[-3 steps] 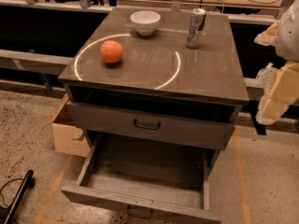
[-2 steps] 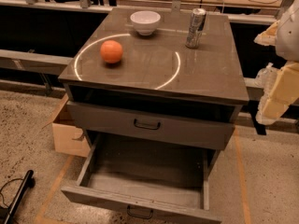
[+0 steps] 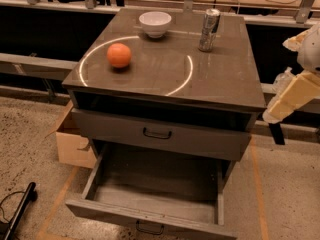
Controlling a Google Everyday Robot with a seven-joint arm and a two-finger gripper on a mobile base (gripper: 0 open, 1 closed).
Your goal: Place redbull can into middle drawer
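The redbull can stands upright at the back right of the cabinet top. The middle drawer is the lower of the two drawers in view. It is pulled out towards me and nothing shows inside it. My gripper is on the cream arm at the right edge of the view. It sits off the cabinet's right side, above the level of the top, well apart from the can, and holds nothing that I can see.
An orange and a white bowl are on the cabinet top, left of the can. The upper drawer is shut. A cardboard box stands at the cabinet's left. A dark cable lies on the floor at lower left.
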